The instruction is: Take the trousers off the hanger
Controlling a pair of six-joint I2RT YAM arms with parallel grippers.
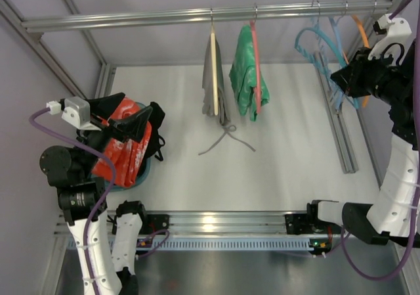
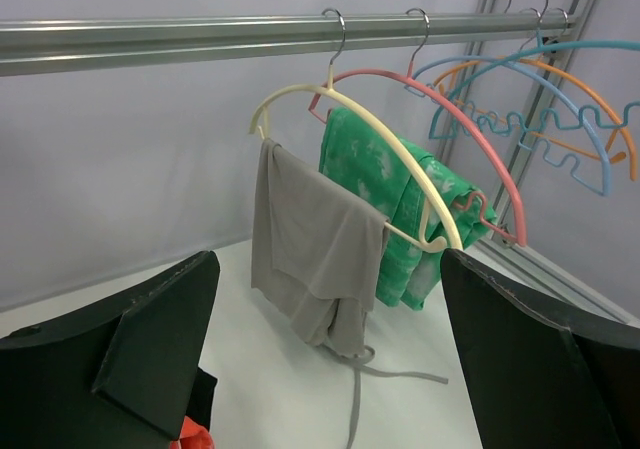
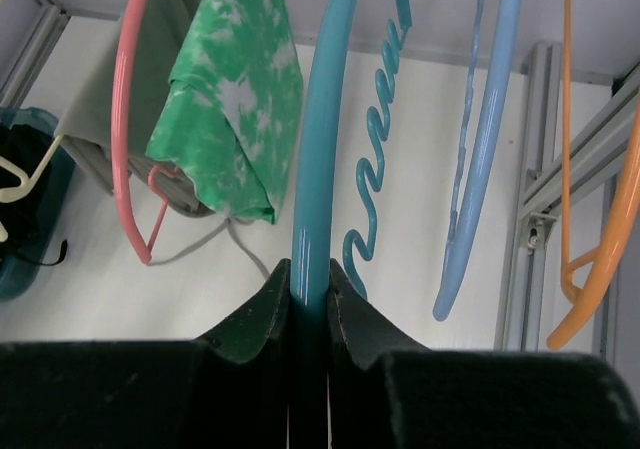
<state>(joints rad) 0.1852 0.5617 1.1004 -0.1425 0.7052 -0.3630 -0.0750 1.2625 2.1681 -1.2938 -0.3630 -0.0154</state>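
The red-orange trousers [image 1: 125, 152] lie crumpled in a blue basin [image 1: 141, 173] at the left of the table, off any hanger. High above them my left gripper [image 1: 125, 119] hangs open and holds nothing; in the left wrist view only a red scrap of the trousers [image 2: 190, 434] shows below its wide-apart jaws [image 2: 325, 309]. The light-blue hanger [image 1: 303, 44] with the wavy bar hangs bare on the rail at the right. My right gripper [image 1: 344, 78] is shut on its rim, and the right wrist view shows the hanger [image 3: 320, 149] pinched between the fingers [image 3: 310, 279].
A grey drawstring garment [image 1: 213, 78] on a cream hanger and a green garment [image 1: 246, 78] on a pink-red hanger hang mid-rail [image 1: 164, 16]. A second blue hanger [image 3: 480, 169] and an orange hanger [image 1: 359, 29] hang empty at the right. A metal frame post [image 1: 338, 124] lies along the right side.
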